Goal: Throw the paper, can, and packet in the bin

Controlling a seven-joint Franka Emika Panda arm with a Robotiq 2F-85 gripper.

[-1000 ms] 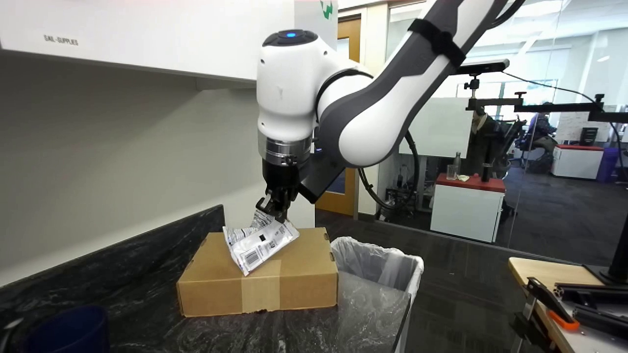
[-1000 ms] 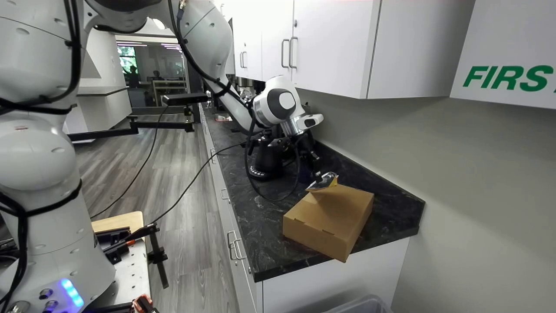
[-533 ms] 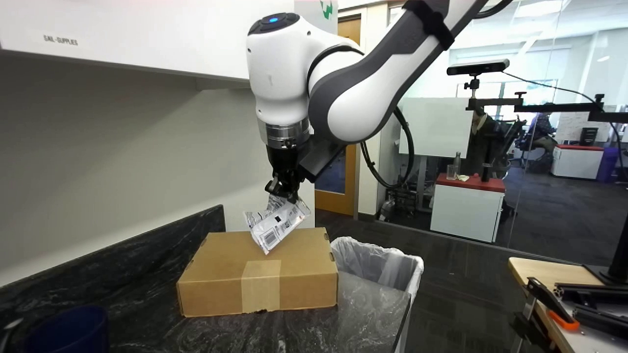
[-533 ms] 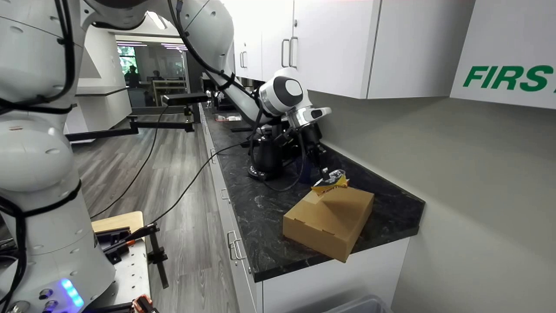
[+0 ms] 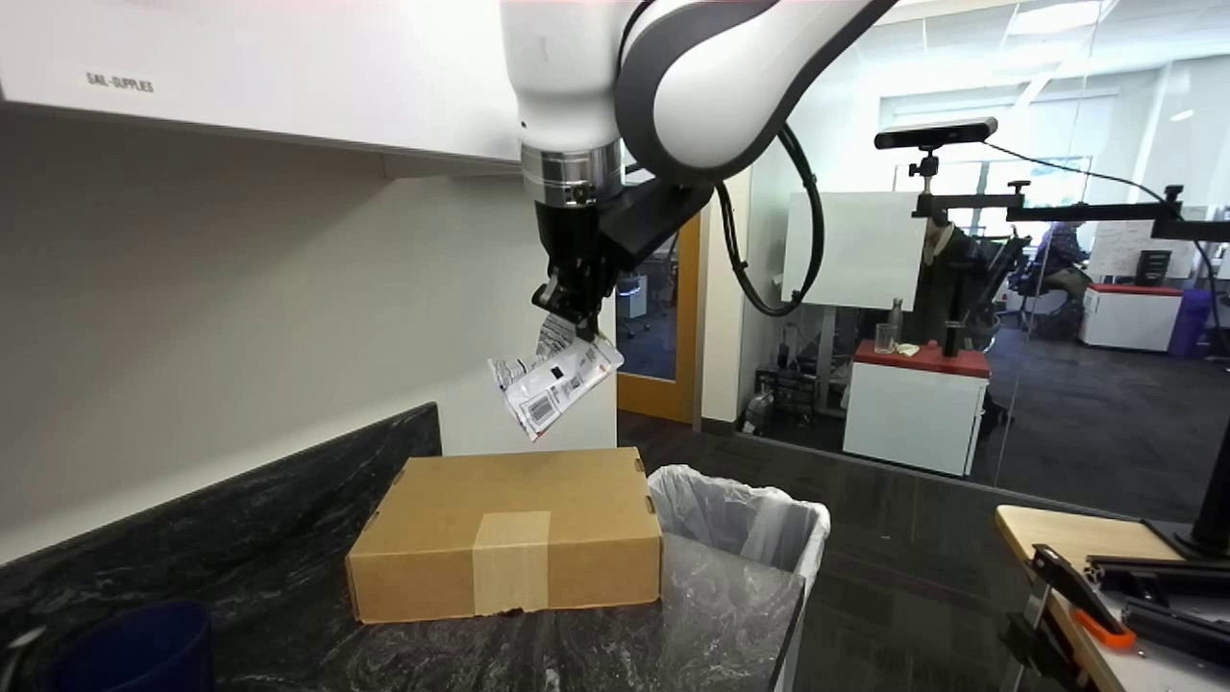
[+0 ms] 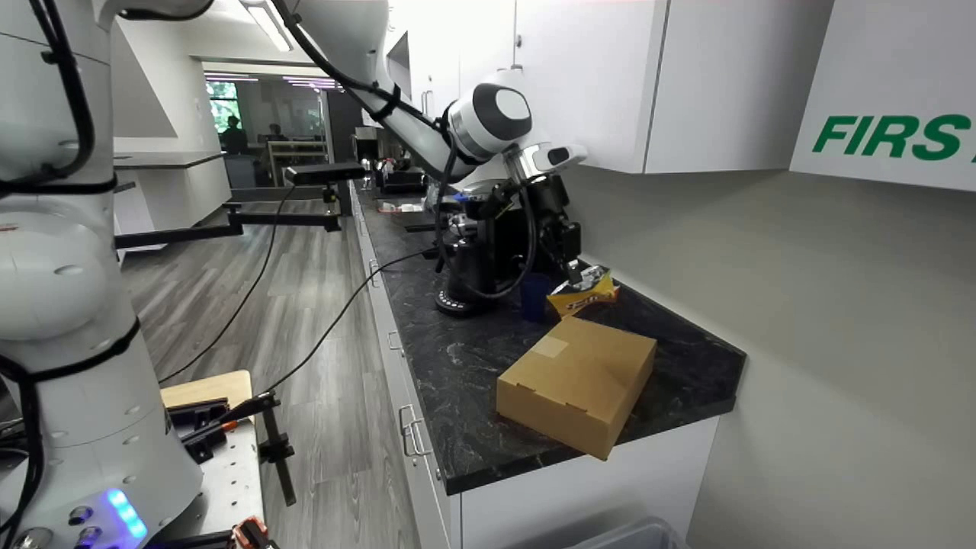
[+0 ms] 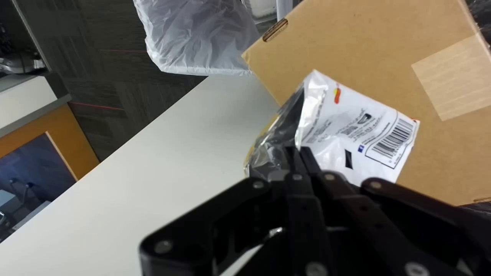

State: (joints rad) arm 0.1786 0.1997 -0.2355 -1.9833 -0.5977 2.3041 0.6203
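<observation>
Packet (image 7: pixel 341 130), crinkly, glossy, in claw (image 7: pixel 299 150)

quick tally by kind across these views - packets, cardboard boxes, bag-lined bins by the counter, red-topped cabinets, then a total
Packet, gripped by the tool: 1
Cardboard box: 1
Bag-lined bin: 1
Red-topped cabinets: 2
Total: 5

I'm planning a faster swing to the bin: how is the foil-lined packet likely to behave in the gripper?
The foil-lined packet is probably floppy, since it creases where the gripper pinches it. It may be light for its size: its mouth seems open, showing silvery lining. Its glossy surface could slip.
</observation>
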